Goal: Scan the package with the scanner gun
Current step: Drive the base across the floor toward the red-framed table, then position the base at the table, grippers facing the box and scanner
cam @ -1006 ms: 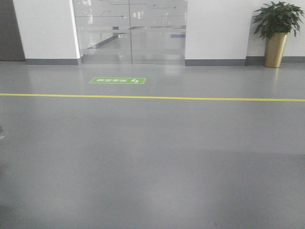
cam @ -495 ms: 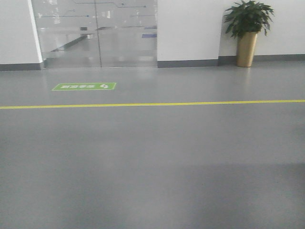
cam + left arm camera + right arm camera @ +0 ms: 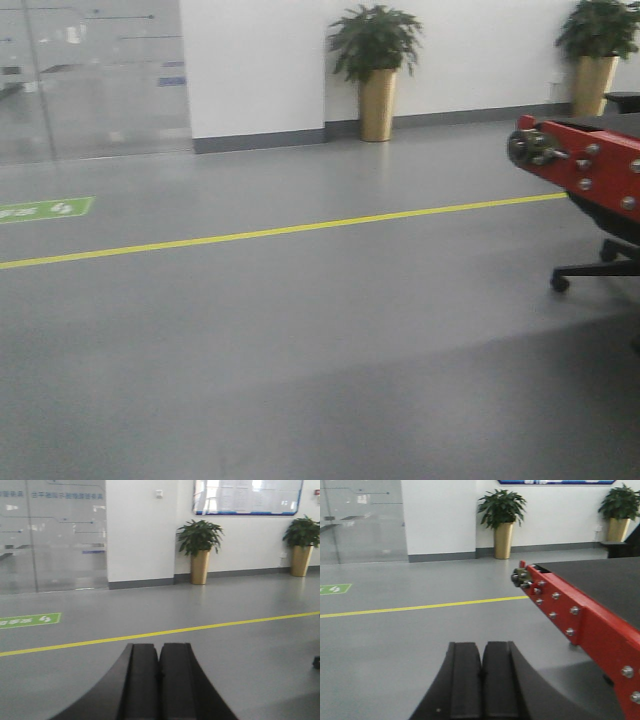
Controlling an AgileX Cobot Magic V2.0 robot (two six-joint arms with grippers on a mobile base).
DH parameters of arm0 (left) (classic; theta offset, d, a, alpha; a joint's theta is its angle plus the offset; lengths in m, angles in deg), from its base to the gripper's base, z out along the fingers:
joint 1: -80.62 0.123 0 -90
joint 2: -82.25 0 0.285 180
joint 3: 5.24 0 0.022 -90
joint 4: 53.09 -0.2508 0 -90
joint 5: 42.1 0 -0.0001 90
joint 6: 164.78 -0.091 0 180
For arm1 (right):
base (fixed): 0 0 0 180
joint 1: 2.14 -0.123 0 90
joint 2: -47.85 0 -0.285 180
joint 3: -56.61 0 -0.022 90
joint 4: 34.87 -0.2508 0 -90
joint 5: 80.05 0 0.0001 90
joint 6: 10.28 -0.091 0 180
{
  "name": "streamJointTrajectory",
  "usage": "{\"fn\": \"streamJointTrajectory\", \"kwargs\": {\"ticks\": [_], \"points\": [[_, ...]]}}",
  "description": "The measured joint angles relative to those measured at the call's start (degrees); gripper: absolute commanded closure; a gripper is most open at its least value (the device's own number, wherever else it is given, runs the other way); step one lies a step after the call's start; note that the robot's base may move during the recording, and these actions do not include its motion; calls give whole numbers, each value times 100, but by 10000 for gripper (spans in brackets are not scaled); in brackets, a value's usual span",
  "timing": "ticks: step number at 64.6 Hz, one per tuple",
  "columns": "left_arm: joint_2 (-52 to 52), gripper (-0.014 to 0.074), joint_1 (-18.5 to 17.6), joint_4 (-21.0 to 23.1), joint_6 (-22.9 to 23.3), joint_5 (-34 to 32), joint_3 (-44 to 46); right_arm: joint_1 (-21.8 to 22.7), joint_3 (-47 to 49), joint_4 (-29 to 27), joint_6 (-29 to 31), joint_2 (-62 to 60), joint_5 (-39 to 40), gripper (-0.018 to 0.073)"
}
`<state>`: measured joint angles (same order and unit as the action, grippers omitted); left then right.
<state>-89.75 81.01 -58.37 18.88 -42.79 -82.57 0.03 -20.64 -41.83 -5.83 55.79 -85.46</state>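
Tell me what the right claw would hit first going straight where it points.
Nothing nearby, apparently: the right claw faces open floor; the red-edged table sits beside that line. Depth unclear.

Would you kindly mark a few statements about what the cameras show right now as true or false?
1. The left gripper and the right gripper both have their jaws pressed together with nothing between them. True.
2. A package sits on the red-edged table. False: no package shows in any view.
3. The green floor sign lies on the far side of the yellow line. True.
4. The potted plants stand in white pots. False: the pots are gold-coloured.
5. The yellow line runs across a grey floor. True.
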Motion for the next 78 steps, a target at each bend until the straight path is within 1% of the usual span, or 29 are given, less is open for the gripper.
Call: {"fn": "streamJointTrajectory", "kwargs": {"ticks": [78], "points": [[0,708,0,0,0,0,0,0,0,0,0,0,0,718]]}}
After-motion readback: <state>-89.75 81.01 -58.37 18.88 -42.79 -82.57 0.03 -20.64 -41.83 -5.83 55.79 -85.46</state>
